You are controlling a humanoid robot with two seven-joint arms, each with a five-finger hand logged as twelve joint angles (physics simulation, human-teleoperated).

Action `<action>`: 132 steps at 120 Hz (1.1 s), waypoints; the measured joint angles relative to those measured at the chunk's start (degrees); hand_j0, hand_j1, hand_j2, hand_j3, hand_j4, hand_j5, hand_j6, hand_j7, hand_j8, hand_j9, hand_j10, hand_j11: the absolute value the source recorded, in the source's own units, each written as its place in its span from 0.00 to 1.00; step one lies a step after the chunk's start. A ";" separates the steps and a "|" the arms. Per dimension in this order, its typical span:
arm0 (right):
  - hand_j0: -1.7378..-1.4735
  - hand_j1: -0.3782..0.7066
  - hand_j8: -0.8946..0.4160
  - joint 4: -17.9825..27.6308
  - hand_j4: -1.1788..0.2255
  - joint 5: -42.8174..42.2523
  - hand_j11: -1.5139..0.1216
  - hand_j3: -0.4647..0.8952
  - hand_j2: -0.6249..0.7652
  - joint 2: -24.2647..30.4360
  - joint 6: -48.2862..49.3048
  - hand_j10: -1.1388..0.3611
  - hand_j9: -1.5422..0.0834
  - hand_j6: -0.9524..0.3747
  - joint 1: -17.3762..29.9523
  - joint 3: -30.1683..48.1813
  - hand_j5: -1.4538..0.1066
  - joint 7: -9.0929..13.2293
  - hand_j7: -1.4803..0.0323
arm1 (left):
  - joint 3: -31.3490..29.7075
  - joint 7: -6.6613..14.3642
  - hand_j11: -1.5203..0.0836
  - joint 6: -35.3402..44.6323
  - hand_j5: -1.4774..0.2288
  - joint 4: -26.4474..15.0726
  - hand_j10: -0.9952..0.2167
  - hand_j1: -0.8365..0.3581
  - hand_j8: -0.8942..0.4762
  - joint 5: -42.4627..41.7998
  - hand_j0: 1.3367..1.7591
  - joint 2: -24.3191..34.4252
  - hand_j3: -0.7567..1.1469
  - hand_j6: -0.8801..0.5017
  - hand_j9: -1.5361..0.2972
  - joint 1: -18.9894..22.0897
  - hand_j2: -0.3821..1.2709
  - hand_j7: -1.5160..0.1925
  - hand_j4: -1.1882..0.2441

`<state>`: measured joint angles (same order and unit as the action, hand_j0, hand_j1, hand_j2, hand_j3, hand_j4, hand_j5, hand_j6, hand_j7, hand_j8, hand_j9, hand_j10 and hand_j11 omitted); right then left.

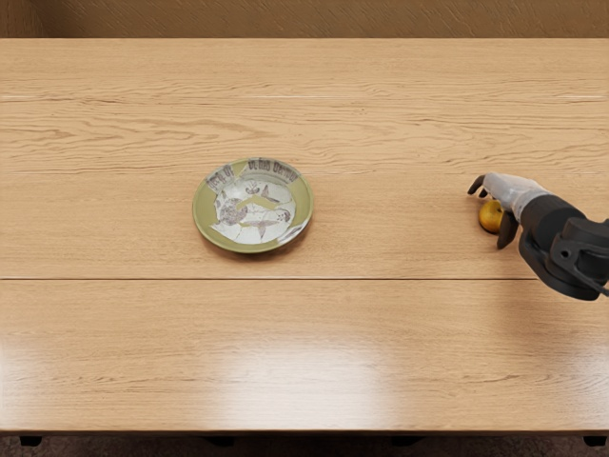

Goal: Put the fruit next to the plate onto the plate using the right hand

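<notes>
One fruit [489,217] beneath the right hand [502,198]

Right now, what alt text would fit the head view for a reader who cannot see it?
The right robot hand reaches in from the right edge, partly covering a small yellow fruit on a wooden table. A patterned, green-rimmed plate sits well to the left, apart from both, with no fruit on it.

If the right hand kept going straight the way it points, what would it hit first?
The yellow fruit, which sits right beneath the right hand; whether they touch is unclear. Past it, the line runs up-left over the table and seems to pass behind the plate, though depth is hard to judge.
</notes>
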<state>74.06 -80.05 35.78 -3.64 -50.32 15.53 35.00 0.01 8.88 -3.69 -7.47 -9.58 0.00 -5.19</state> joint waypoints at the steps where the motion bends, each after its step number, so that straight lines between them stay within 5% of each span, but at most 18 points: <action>1: 0.31 0.37 0.44 0.00 0.61 -0.01 0.68 0.34 0.41 0.01 -0.03 0.55 0.70 0.48 0.02 0.00 0.67 0.00 0.71 | 0.00 0.00 0.93 0.00 0.85 0.00 0.80 0.97 0.64 0.00 0.76 0.00 0.40 0.62 0.82 0.00 0.23 0.87 0.82; 8: 0.33 0.37 0.44 0.07 0.61 -0.15 0.68 0.43 0.35 0.08 -0.28 0.55 0.70 0.48 0.25 -0.01 0.67 -0.01 0.71 | 0.00 0.00 0.93 0.00 0.85 0.00 0.80 0.97 0.64 0.00 0.76 0.00 0.40 0.62 0.82 0.00 0.23 0.87 0.82; 34: 0.38 0.34 0.42 0.50 0.59 -0.50 0.66 0.44 0.31 0.38 -2.08 0.53 0.68 0.46 0.95 0.03 0.66 -0.02 0.69 | 0.00 0.01 0.93 0.00 0.85 0.00 0.80 0.97 0.64 0.00 0.76 0.00 0.40 0.62 0.82 0.00 0.23 0.87 0.82; 84: 0.51 0.42 0.31 0.56 0.49 -0.52 0.54 0.46 0.46 0.71 -2.72 0.43 0.56 0.35 1.20 0.48 0.53 -0.03 0.56 | 0.00 0.00 0.93 0.00 0.85 0.00 0.80 0.97 0.64 0.00 0.76 0.00 0.40 0.62 0.82 0.00 0.23 0.87 0.82; 102: 0.55 0.45 0.25 0.51 0.43 -0.60 0.49 0.64 0.39 0.76 -2.81 0.39 0.52 0.30 1.59 0.75 0.49 -0.04 0.51 | 0.00 0.00 0.93 0.00 0.85 0.00 0.80 0.97 0.64 0.00 0.76 0.00 0.40 0.62 0.82 0.00 0.23 0.87 0.82; 132: 0.55 0.42 0.24 0.48 0.38 -0.31 0.44 0.62 0.34 0.77 -2.80 0.34 0.46 0.28 1.74 0.99 0.43 -0.03 0.44 | -0.01 0.01 0.93 0.00 0.85 0.00 0.80 0.97 0.64 0.00 0.76 0.00 0.40 0.62 0.82 0.00 0.23 0.87 0.82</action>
<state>74.54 -80.36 36.55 -6.44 -48.57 16.52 34.97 0.01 8.88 -3.69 -7.47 -9.58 0.00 -5.19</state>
